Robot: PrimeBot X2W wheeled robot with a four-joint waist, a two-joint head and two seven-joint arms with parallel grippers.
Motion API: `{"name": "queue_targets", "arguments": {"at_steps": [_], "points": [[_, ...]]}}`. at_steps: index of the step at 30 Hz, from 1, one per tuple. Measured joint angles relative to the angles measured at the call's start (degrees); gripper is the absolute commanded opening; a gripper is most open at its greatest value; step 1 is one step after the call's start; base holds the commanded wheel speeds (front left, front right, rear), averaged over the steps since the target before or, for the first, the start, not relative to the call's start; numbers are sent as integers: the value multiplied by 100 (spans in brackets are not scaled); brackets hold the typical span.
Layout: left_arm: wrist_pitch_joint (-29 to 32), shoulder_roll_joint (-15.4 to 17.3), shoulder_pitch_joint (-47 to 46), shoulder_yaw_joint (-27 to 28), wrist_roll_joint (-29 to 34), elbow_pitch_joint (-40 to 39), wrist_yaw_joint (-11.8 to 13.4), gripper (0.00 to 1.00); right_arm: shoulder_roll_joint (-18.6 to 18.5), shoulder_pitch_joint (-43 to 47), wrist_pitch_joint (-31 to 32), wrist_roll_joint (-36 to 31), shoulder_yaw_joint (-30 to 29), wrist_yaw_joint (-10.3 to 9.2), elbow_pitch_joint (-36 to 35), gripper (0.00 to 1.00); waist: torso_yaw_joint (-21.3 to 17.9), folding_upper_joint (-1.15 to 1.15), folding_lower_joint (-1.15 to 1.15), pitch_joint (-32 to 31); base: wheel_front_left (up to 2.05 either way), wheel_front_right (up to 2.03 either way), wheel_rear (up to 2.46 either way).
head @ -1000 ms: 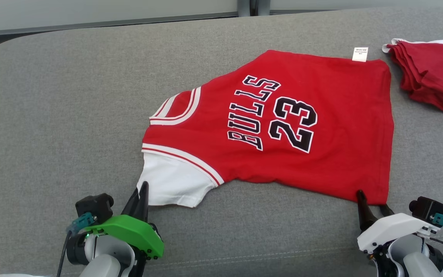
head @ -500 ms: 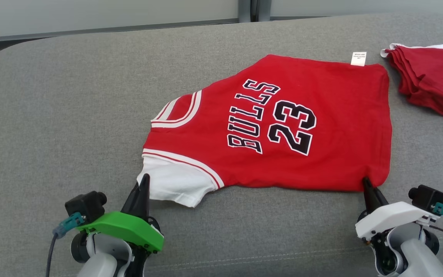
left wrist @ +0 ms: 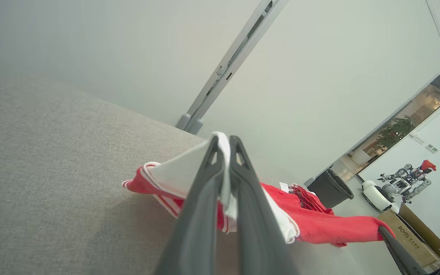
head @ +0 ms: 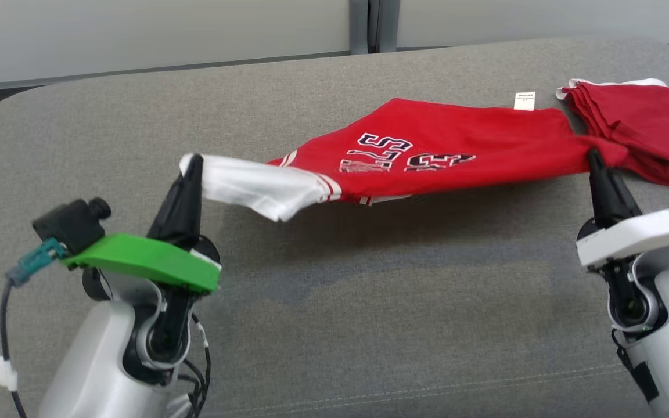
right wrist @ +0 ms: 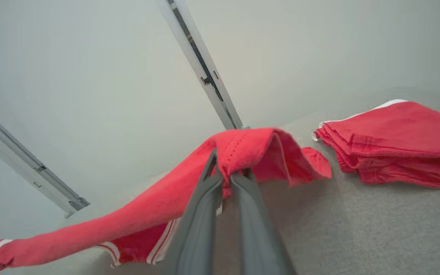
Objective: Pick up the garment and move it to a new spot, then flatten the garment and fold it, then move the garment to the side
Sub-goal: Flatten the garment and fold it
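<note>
At far left, your left claw (head: 191, 164) is biting the white sleeve (head: 253, 184) of the garment (head: 445, 148), jaws pressed together on the cloth, and it's holding that corner clear of the grey padded surface (head: 334, 290). Moving right, the jersey's near edge is hanging stretched btwn both claws and throwing a shadow below, w/ the lettering foreshortened. The far edge w/ the small white tag (head: 524, 100) looks to be lying on the padding. Further right, your right claw (head: 593, 155) is pinching the red hem corner, jaws closed on the fabric. At far right, a folded darker-red cloth pile (head: 636, 119) is sitting near that corner, so you're risking a snag if you're swinging that way. Progress: you're only getting the pick-up going. Carrying it to a new spot, flattening, folding and shifting it aside are all left to do.
</note>
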Motion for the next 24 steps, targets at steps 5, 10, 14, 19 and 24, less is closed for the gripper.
{"name": "queue_targets", "arguments": {"at_steps": [5, 10, 14, 19, 24], "points": [[242, 135, -709, 192, -51, -410, 165, 0, -242, -540, 310, -59, -24, 0, -419, 0, -25, 0, 0, -150, 0, 0, 0], [533, 350, -1313, 171, 172, -566, 290, 0, -324, -954, 733, -349, -40, 0, -709, 0, -49, 0, 0, -273, 0, 0, 0], [772, 530, -1868, 115, 363, -550, 328, 0, -380, -1321, 1087, -637, -12, 0, -888, 0, -62, 0, 0, -329, 0, 0, 0], [999, 682, -2440, 68, 545, -682, 354, 0, -388, -1647, 1394, -826, -12, 0, -1171, 0, -71, 0, 0, -388, 0, 0, 0], [1176, 836, -2811, 76, 658, -915, 415, 0, -399, -1795, 1645, -921, -89, 0, -1548, 0, -66, 0, 0, -498, 0, 0, 0]]}}
